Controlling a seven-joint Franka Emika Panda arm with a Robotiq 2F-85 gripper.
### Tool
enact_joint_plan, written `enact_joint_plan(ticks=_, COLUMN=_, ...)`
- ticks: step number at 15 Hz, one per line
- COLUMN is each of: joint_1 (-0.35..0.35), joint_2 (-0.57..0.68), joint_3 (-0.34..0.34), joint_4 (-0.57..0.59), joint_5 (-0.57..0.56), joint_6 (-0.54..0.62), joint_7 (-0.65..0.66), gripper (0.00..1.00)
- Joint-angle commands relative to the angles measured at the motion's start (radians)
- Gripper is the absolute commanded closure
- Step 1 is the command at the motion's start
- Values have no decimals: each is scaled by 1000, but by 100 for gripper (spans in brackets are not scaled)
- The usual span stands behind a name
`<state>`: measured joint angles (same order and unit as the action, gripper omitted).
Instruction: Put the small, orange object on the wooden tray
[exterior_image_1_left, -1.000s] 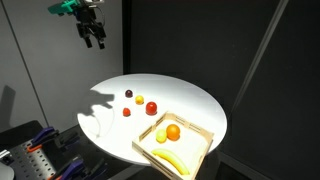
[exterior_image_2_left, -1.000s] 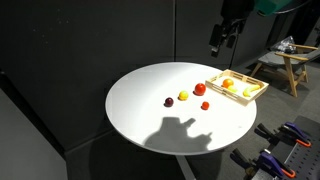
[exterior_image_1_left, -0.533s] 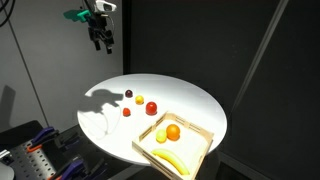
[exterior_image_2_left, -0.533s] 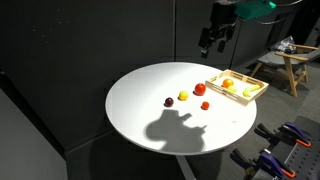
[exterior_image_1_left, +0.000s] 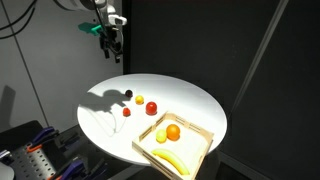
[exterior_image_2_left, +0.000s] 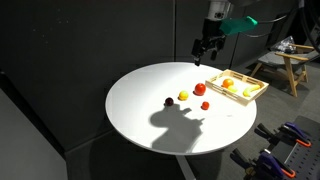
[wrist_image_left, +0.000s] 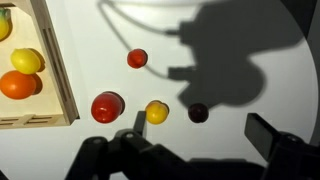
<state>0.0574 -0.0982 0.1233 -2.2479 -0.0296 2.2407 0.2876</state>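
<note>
The small orange-red ball (exterior_image_1_left: 126, 112) lies on the white round table, apart from the other fruit; it also shows in an exterior view (exterior_image_2_left: 204, 104) and in the wrist view (wrist_image_left: 137, 58). The pale wooden tray (exterior_image_1_left: 196, 134) sits at the table's edge, also in an exterior view (exterior_image_2_left: 250, 95) and at the left of the wrist view (wrist_image_left: 56, 62). It holds a big orange, a lemon and a banana. My gripper (exterior_image_1_left: 112, 52) hangs open and empty high above the table, also in an exterior view (exterior_image_2_left: 205, 55) and in the wrist view (wrist_image_left: 200, 135).
A red apple (wrist_image_left: 106, 106), a yellower-orange ball (wrist_image_left: 157, 112) and a dark plum-like ball (wrist_image_left: 198, 112) lie in a row on the table (exterior_image_1_left: 190, 100). The arm's shadow falls beside them. Dark curtains stand behind the table.
The gripper has moved from off to the side in toward the table and come a little lower. The fruit and the tray have not moved.
</note>
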Motion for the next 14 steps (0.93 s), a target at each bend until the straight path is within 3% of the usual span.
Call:
enact_joint_plan(ticks=1, joint_1=-4, joint_2=75, joint_3=-24, joint_4=70, joint_5=16, joint_6=-38, joint_7=7, gripper=0)
enact_joint_plan(ticks=14, joint_1=-6, joint_2=276, joint_3=-107, joint_4=140, joint_5=-30, joint_6=-13, joint_7=32, gripper=0)
